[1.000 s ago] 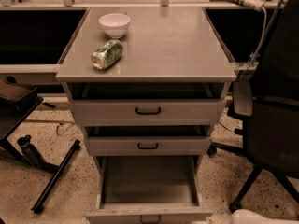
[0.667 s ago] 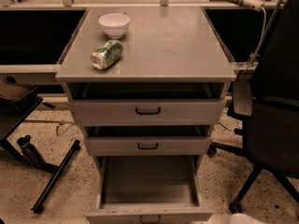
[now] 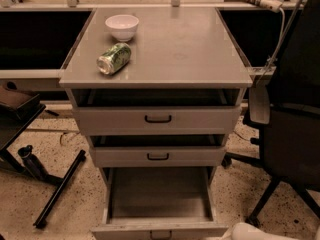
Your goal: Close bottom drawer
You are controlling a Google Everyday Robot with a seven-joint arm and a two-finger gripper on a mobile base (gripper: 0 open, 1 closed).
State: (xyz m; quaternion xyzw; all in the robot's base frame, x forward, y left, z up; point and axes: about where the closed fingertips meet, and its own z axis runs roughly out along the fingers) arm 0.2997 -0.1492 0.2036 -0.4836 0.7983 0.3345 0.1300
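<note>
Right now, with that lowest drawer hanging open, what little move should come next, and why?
Probably slide the pincer, barely showing at the bottom right edge, left to the front of the bottom drawer to push it. That drawer is pulled far out, and the pincer sits off to its right.

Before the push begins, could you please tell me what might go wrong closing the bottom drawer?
1. The gripper shows only as a pale shape at the lower right, beside the bottom drawer; an off-centre push might skew it.
2. The middle drawer also stands slightly open and could be pushed instead.
3. The can lies on its side; a jolt might roll it.
</note>
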